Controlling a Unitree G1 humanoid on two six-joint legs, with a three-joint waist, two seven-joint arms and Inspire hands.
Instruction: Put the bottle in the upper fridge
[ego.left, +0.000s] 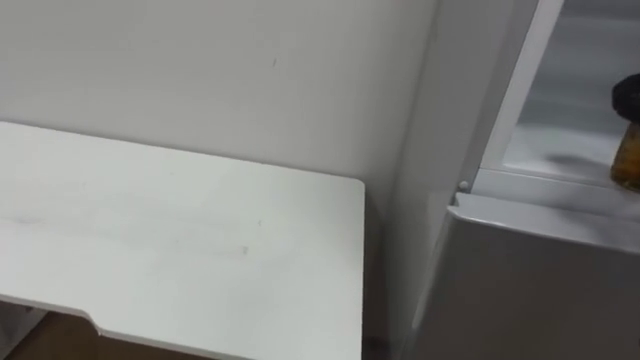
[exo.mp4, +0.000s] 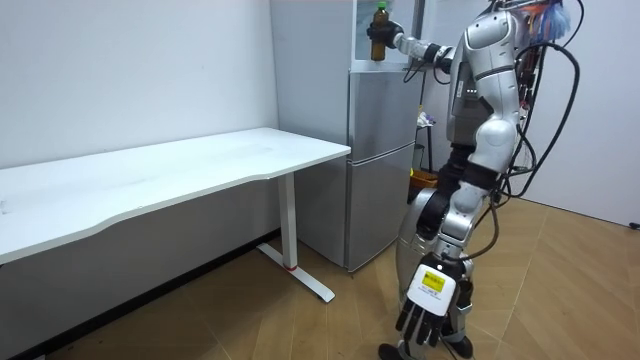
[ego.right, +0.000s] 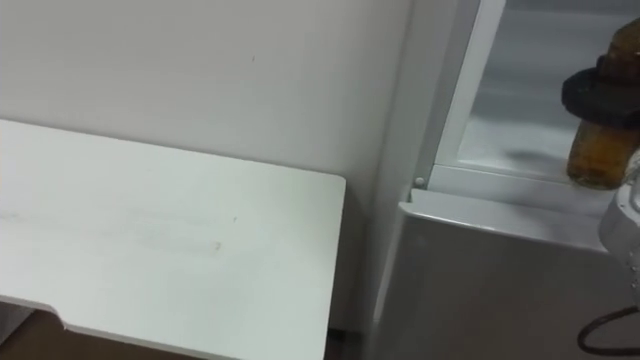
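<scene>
Amber bottle (ego.right: 598, 155) stands upright inside the open upper fridge compartment (ego.right: 530, 80), gripped by the right hand (ego.right: 598, 95). The hand's dark fingers are curled round the bottle's upper part, and the amber body shows below them. The bottle's base is low over the compartment's pale floor, directly beneath the hand; whether it rests there cannot be told. Below the hand, under the compartment's sill, is the closed grey lower fridge door (ego.right: 500, 290). Well off to the hand's left and lower down lies the white bench (ego.right: 170, 240), its top bare, set against a pale wall (ego.right: 200, 70). In the room view the robot stands at the fridge with its right arm raised to it. The left hand (exo.mp4: 427, 318) hangs low at its side, fingers relaxed and holding nothing.
</scene>
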